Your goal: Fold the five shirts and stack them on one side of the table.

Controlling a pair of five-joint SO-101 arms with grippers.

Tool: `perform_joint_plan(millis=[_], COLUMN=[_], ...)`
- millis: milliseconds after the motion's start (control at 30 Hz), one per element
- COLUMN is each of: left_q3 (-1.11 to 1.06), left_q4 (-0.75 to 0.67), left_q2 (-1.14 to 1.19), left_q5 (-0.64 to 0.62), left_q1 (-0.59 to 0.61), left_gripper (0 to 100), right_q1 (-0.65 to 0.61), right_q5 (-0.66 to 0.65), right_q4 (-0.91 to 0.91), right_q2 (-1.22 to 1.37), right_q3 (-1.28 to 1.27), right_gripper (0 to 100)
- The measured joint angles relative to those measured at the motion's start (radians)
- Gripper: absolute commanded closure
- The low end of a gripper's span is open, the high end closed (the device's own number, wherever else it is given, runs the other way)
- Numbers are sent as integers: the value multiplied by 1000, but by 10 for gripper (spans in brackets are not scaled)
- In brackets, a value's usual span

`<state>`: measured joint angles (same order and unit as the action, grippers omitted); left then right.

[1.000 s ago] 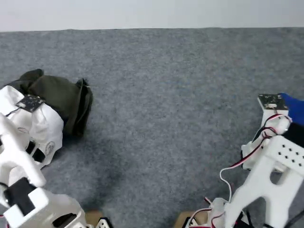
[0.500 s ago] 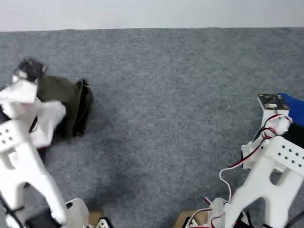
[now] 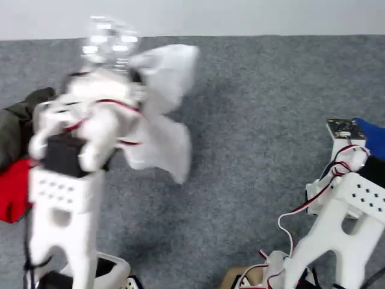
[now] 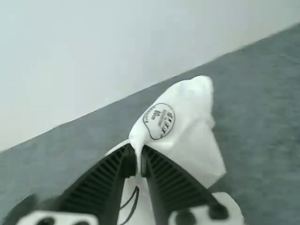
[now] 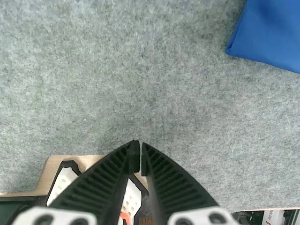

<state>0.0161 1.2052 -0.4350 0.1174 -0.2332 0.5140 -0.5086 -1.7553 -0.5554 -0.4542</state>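
Overhead, the left arm [image 3: 78, 150] stands high over the grey table [image 3: 252, 120], its upper part blurred. A white shirt [image 3: 162, 108] hangs from its end, bunched and loose, off the table's surface and over the left half. At the left edge lie a dark green shirt [image 3: 18, 123] and, just below it in the picture, a red shirt [image 3: 12, 189]; the two seem to touch, and the arm hides part of each. The right arm [image 3: 343, 205] sits low at the right side, well apart from the left one. A blue shirt [image 3: 374, 137] shows just beside its wrist, at the right edge.

From the left wrist, the left gripper [image 4: 136, 161] has its black ribbed jaws pressed together on a fold of the white shirt, which rises from the pinch and billows past the tips, a round printed label facing the camera. Behind it are the grey table and a pale wall [image 4: 93, 56].

From the right wrist, the right gripper [image 5: 140, 146] points down at bare grey table with its jaws closed, tips touching and nothing between them. The blue shirt lies flat on the table, well apart from the tips. A strip of wooden board [image 5: 58, 161] shows at the table's near edge beside the jaws.
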Motion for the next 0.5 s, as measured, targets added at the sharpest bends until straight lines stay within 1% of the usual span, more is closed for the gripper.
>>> perform_joint_plan(millis=[67, 167, 233, 300, 333, 400, 500], left_q3=[0, 3, 32, 83, 118, 198, 348], left_q4=[-41, -127, -181, -193, -189, -135, 14], left_q2=[94, 278, 423, 559, 617, 706, 766], left_q5=[-37, -78, -87, -92, -92, -94, -92], left_q1=[-84, -153, -173, -193, -203, -207, -204], left_gripper=[995, 989, 947, 884, 856, 825, 816], right_q1=[0, 0, 0, 0, 0, -8, -64], right_q5=[0, 0, 0, 0, 0, 0, 0], right_q4=[0, 0, 0, 0, 0, 0, 0], right_q2=[0, 0, 0, 0, 0, 0, 0], right_q3=[0, 0, 0, 0, 0, 0, 0], right_gripper=[990, 990, 990, 990, 990, 990, 980])
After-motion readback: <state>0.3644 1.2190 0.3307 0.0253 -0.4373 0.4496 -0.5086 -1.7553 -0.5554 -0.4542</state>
